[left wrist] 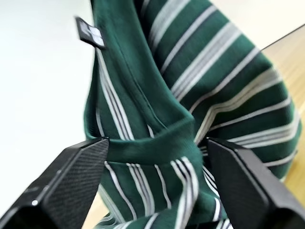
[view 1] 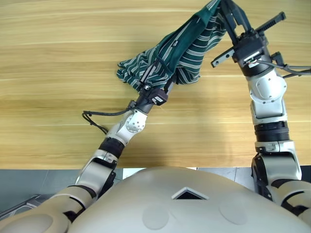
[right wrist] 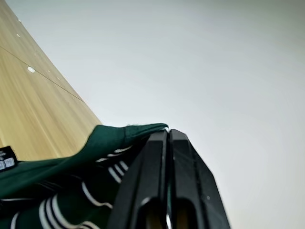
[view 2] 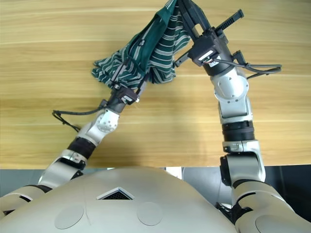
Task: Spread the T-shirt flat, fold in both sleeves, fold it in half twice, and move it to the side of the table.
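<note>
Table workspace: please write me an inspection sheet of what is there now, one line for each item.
Surface: wooden table, light grain.
Job's things: green striped T-shirt, bunched, not flat; its top is lifted and its lower end seems to rest on the table.
Clutter: nothing seen.
Grippers: right gripper shut on the T-shirt's upper edge; left gripper open, one finger on either side of a fold.
Cables: black cable loops from the left wrist over the table; second cable at the right wrist.
Surroundings: grey floor below the table's near edge.
</note>
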